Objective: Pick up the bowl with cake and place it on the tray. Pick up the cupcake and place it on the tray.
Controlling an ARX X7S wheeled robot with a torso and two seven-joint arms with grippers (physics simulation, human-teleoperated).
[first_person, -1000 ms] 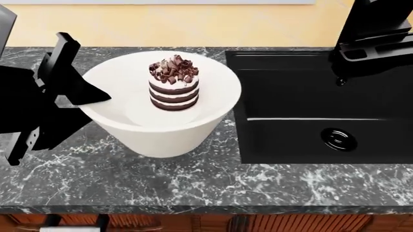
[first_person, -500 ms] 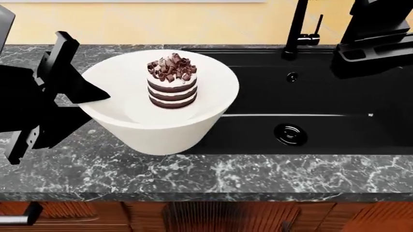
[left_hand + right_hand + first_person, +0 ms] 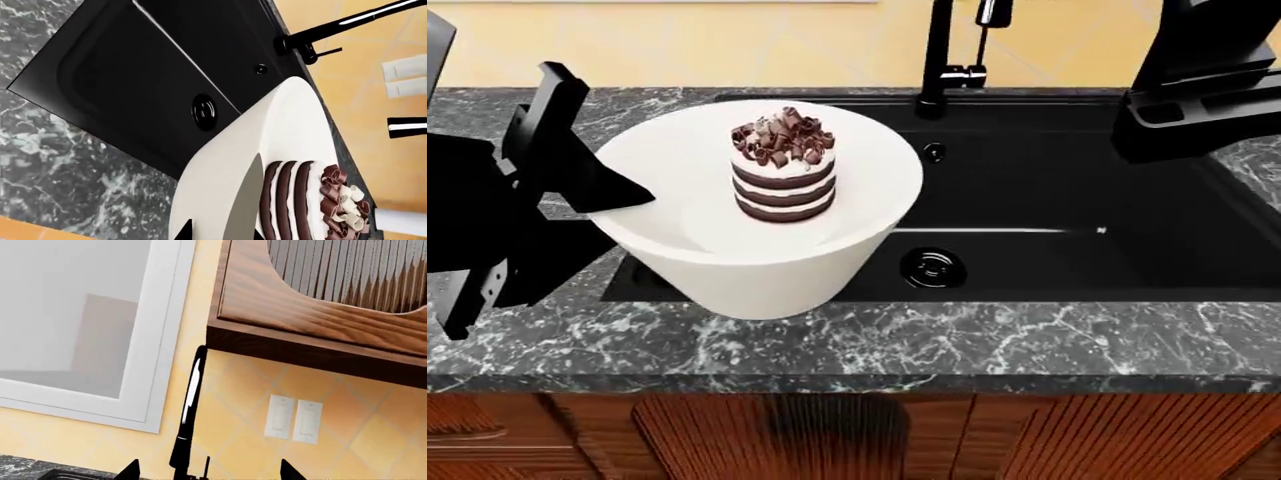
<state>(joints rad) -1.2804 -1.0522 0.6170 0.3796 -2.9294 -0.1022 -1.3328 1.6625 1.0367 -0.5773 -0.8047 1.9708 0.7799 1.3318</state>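
The white bowl (image 3: 761,255) hangs in the air over the left end of the black sink, with the striped chocolate cake (image 3: 782,168) standing upright inside it. My left gripper (image 3: 607,195) is shut on the bowl's left rim. In the left wrist view (image 3: 220,233) one fingertip is outside the bowl's (image 3: 220,175) wall and the other inside, next to the cake (image 3: 300,200). My right gripper (image 3: 1174,115) is raised at the far right over the sink. It is open and empty, and in the right wrist view (image 3: 209,472) it points at the wall. The tray and the cupcake are out of view.
A black sink (image 3: 1068,200) with a drain (image 3: 932,267) is set in the dark marble counter (image 3: 1028,345). A black faucet (image 3: 941,60) stands at its back edge against the yellow tiled wall. Wooden cabinet fronts (image 3: 961,440) run below the counter's front edge.
The sink, faucet and counter have slid left in the head view, so the bowl now hangs over the sink's left end instead of the counter. Both grippers keep their places in the view.
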